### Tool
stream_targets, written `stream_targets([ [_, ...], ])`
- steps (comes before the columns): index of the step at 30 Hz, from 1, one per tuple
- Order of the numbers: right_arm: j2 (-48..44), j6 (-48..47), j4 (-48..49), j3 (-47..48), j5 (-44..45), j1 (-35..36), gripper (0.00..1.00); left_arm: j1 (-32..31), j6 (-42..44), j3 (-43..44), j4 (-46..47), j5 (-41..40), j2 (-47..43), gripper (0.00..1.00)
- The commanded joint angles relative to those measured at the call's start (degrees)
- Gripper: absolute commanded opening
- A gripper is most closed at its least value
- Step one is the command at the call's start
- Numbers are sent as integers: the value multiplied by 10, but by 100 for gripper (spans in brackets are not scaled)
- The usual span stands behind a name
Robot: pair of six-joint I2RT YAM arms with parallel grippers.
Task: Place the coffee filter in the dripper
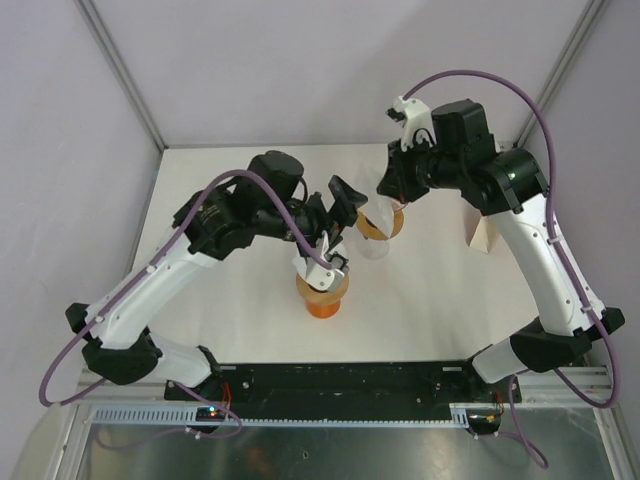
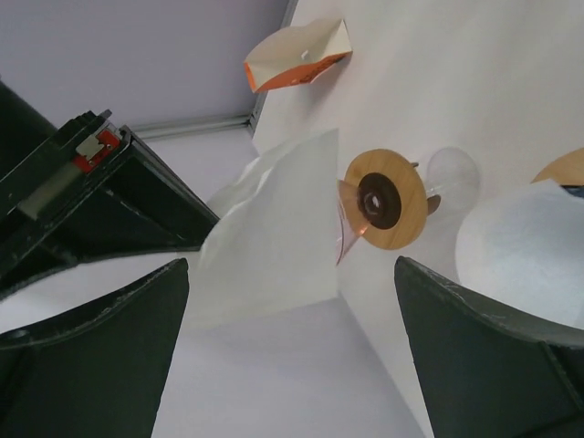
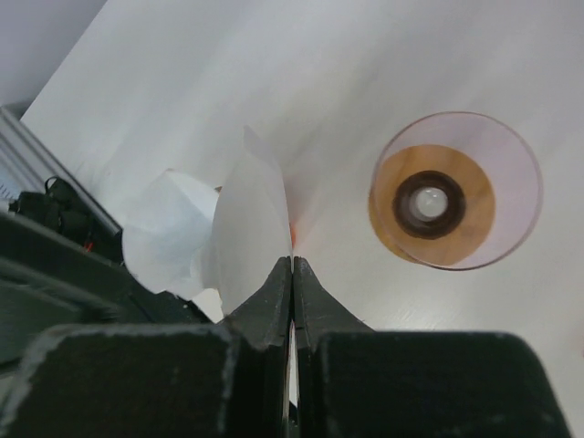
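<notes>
- The right gripper (image 3: 292,263) is clenched on the edge of a white paper coffee filter (image 3: 248,224).
- The filter hangs in the air just beside the dripper (image 3: 453,190), not in it.
- The dripper, a clear cone on a round wooden base, stands upright on the white table (image 1: 430,300).
- The left gripper (image 2: 292,274) is spread wide and grasps nothing; the filter shows between its fingers (image 2: 100,356).
- An orange holder (image 1: 322,302) stands below the left gripper.

The left arm (image 1: 150,275) and right arm (image 1: 548,262) have white links and black joints (fingers (image 2: 100,365) matte black too); a purple cable (image 1: 470,73) arches at one o'clock.
</notes>
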Motion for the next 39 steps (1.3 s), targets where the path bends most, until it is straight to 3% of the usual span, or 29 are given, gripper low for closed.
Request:
stream_targets([
  [1, 0, 3, -3, -2, 0, 39, 0, -21, 65, 26, 3, -41, 17, 100],
  [10, 9, -4, 1, -1, 38, 103, 0, -34, 6, 45, 5, -113, 48, 97],
  [18, -3, -10, 10, 6, 59, 122, 0, -34, -19, 27, 4, -161, 41, 62],
  [27, -24, -13, 23, -12, 55, 137, 0, -35, -39, 31, 3, -204, 45, 52],
  [36, -22, -29, 31, -15, 69, 144, 0, -44, 27, -24, 4, -253, 19, 7],
  [39, -24, -26, 37, -17, 128, 143, 0, -47, 36, -31, 5, -253, 13, 1],
])
